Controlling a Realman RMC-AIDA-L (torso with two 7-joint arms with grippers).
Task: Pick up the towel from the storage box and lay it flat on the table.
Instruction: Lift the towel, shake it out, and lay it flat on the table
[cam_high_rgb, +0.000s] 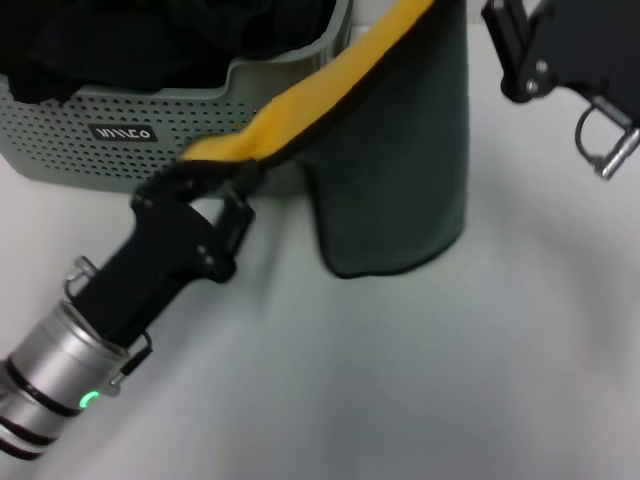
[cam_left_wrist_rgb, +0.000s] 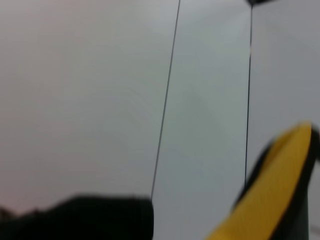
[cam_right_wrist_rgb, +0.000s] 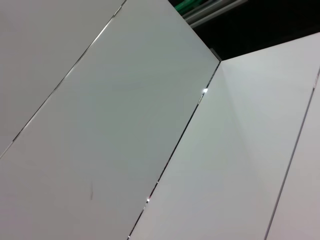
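The towel (cam_high_rgb: 400, 170) hangs in the air, dark green side toward me, with its mustard yellow side showing along the folded upper edge (cam_high_rgb: 300, 100). It is stretched from the left gripper up to the top of the head view, beside the right gripper. Its lower edge hangs just above the table (cam_high_rgb: 400, 390). My left gripper (cam_high_rgb: 215, 185) is opening at the towel's low corner, in front of the storage box (cam_high_rgb: 150, 120). My right gripper (cam_high_rgb: 530, 45) is raised at the top right. The towel's yellow side also shows in the left wrist view (cam_left_wrist_rgb: 272, 200).
Plain black cloths (cam_high_rgb: 130, 40) fill the storage box at the back left, which bears a small black label (cam_high_rgb: 123, 132). White wall panels fill the right wrist view (cam_right_wrist_rgb: 150, 125).
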